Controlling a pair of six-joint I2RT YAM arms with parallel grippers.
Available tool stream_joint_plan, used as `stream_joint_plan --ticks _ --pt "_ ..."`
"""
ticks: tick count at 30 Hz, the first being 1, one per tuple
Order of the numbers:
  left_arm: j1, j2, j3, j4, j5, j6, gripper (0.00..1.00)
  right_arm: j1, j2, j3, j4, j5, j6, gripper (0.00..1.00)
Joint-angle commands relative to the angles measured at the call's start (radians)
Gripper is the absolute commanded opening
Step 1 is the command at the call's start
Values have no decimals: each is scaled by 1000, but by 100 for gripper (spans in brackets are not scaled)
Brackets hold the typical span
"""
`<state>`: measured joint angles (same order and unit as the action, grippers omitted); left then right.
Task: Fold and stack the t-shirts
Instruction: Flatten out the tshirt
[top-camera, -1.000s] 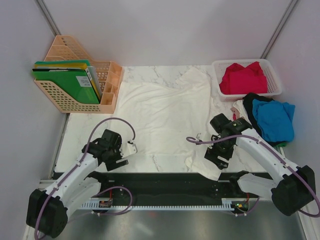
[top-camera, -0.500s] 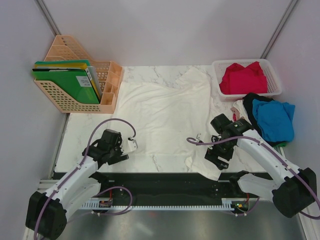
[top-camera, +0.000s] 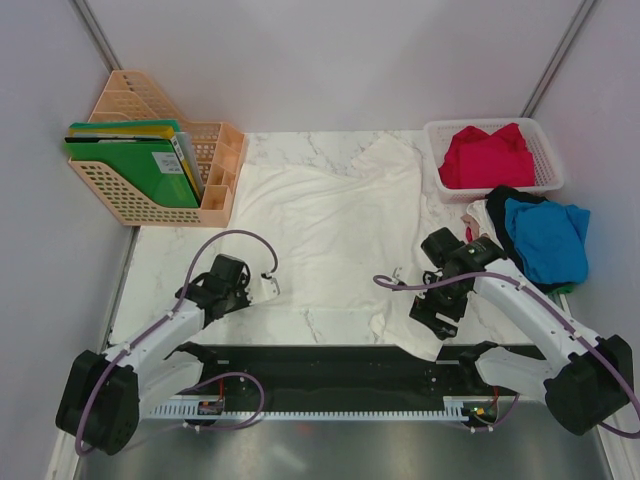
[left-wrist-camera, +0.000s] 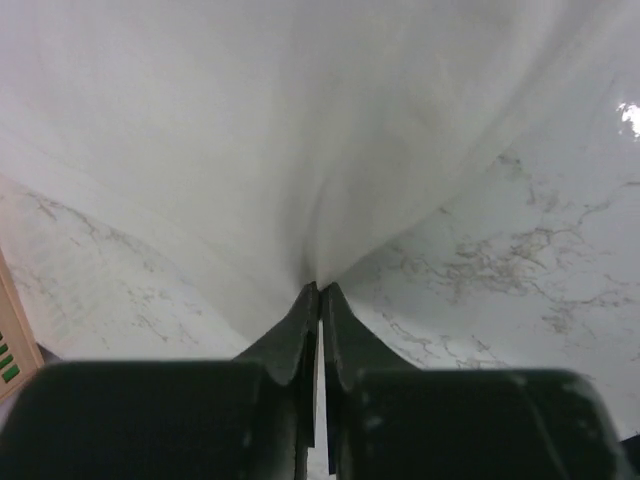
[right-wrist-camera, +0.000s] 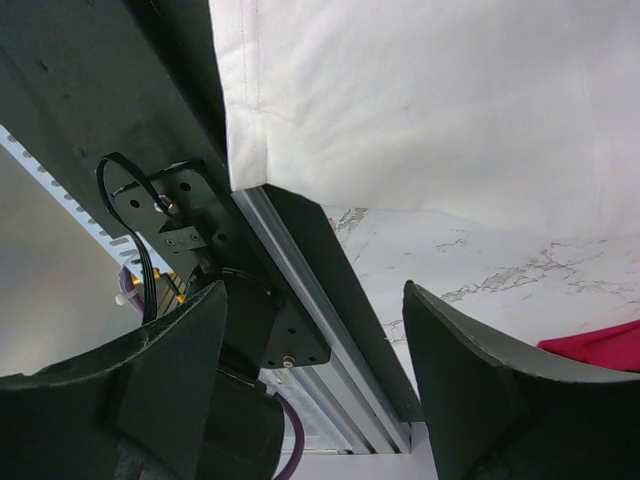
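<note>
Left jaws newly tight on white t-shirt (left-wrist-camera: 300, 150)

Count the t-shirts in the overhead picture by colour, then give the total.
white t-shirt: 1
red t-shirt: 1
blue t-shirt: 1
black t-shirt: 1
beige t-shirt: 1
Total: 5
</note>
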<state>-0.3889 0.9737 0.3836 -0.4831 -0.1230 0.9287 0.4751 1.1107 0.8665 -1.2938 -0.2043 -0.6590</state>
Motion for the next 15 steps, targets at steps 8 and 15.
stream_joint_plan --ticks 8,15 --pt "-5 -85 0 -46 23 15 2 5 20 40 -7 31 -14 76" --pt "-5 -276 -11 -173 3 18 2 5 12 51 -25 45 -25 75"
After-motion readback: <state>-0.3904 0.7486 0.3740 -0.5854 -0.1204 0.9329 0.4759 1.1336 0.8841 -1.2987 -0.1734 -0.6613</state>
